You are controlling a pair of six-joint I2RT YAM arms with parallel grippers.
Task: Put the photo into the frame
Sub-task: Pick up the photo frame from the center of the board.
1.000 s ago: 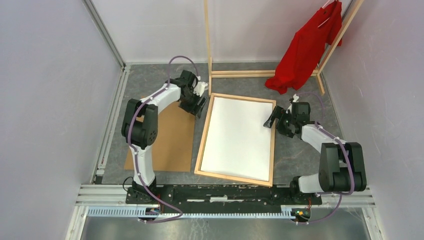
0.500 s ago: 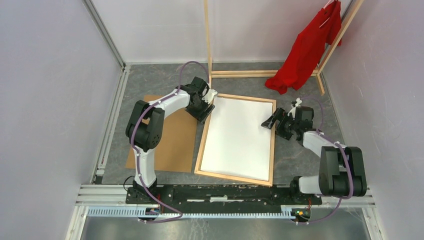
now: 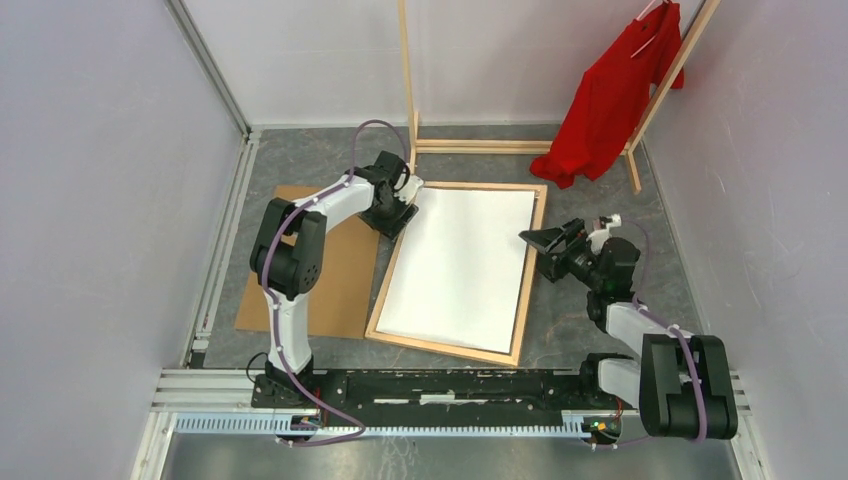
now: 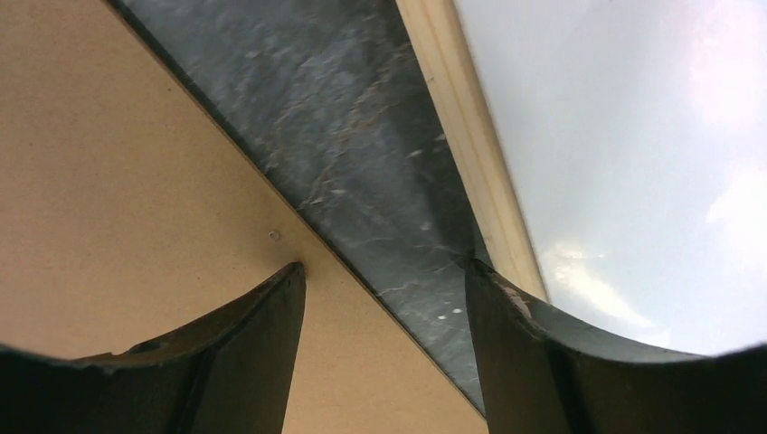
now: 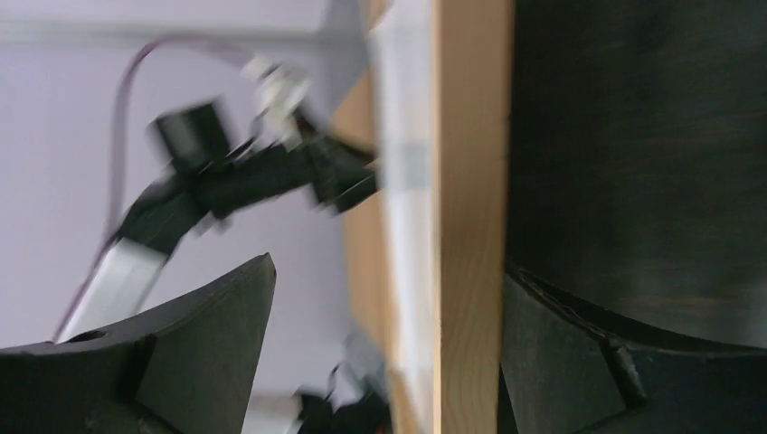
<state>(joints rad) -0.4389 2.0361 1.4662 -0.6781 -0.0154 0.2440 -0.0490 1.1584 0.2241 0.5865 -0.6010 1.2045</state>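
The frame (image 3: 527, 268) of light wood lies askew, its right side raised off the floor. The photo (image 3: 460, 265) lies inside it, white reverse up, its print side hidden. My left gripper (image 3: 408, 200) is open at the frame's far left corner. In the left wrist view (image 4: 384, 271) its fingers span the brown backing board (image 4: 136, 181) and dark floor, with the frame's rail (image 4: 470, 136) just to the right. My right gripper (image 3: 535, 240) is open at the frame's right rail. In the right wrist view (image 5: 387, 264) the rail (image 5: 470, 226) stands between the jaws, against the right finger (image 5: 588, 353).
The brown cardboard backing board (image 3: 310, 270) lies left of the frame, partly under my left arm. A tall wooden clothes rack (image 3: 405, 90) with a red shirt (image 3: 610, 100) stands at the back. Grey walls close both sides.
The frame with the photo has shifted left and turned, its near end swinging left. My left gripper stayed at its far left corner. My right gripper rose, still at the right rail.
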